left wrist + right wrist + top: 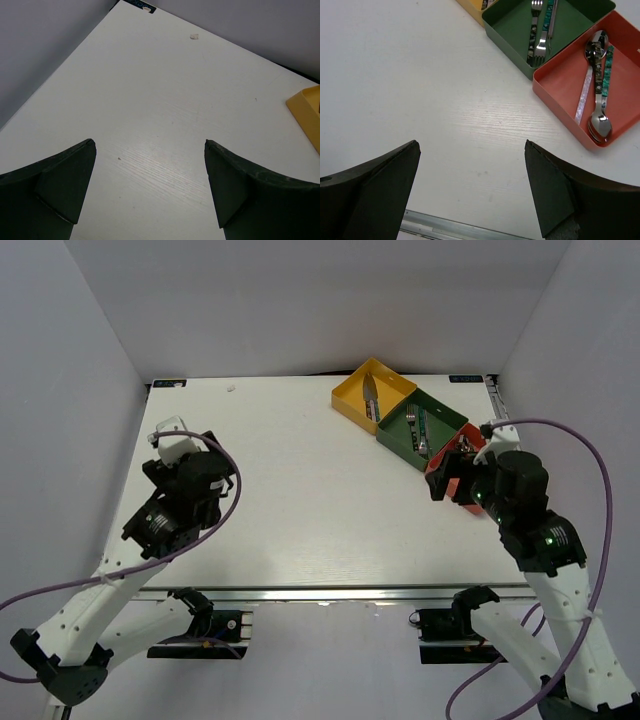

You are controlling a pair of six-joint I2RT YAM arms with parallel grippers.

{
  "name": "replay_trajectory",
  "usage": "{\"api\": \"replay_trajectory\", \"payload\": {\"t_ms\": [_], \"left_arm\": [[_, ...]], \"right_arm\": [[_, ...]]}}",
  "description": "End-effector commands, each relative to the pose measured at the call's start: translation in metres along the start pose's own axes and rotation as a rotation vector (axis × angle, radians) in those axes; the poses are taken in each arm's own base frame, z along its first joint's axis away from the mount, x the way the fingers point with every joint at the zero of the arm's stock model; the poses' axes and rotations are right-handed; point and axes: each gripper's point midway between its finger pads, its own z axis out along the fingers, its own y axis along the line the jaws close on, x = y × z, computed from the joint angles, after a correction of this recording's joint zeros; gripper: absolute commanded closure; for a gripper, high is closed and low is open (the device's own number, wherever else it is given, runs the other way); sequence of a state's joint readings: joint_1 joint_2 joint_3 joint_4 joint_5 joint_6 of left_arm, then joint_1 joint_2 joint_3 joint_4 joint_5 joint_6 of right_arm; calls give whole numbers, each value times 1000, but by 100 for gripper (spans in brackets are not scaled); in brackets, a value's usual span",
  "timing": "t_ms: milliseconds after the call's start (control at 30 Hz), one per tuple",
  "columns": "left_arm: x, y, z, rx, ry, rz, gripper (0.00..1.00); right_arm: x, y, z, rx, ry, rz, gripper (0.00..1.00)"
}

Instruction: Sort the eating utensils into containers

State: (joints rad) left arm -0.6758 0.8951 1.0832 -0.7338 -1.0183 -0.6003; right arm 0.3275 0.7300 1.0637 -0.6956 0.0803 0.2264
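Three joined trays stand at the table's back right: yellow [352, 392], dark green [445, 420] and red-orange [437, 465]. The yellow tray holds knives [371, 392]. The green tray [507, 25] holds forks [538, 37]. The red-orange tray [560, 85] holds spoons [597, 85] with pink, teal and patterned handles. My right gripper [470, 150] is open and empty over bare table, near and left of the red-orange tray, and hides part of that tray in the top view. My left gripper [150, 150] is open and empty over the table's left side [210, 455].
The table's metal front edge [450, 227] shows along the bottom of the right wrist view. White walls close in the table on the left, back and right. A small white crumb [194, 36] lies near the back edge. The yellow tray's corner [307, 107] shows in the left wrist view.
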Motion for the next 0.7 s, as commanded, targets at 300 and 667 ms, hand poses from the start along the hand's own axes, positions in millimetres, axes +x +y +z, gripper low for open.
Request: {"api": "replay_trajectory", "payload": {"t_ms": [300, 667], "left_arm": [[13, 38, -10, -19, -18, 1, 2], [33, 53, -12, -7, -23, -2, 2]], "right_arm": [[10, -24, -43, 93, -67, -43, 11], [15, -35, -48, 147, -87, -49, 11]]}}
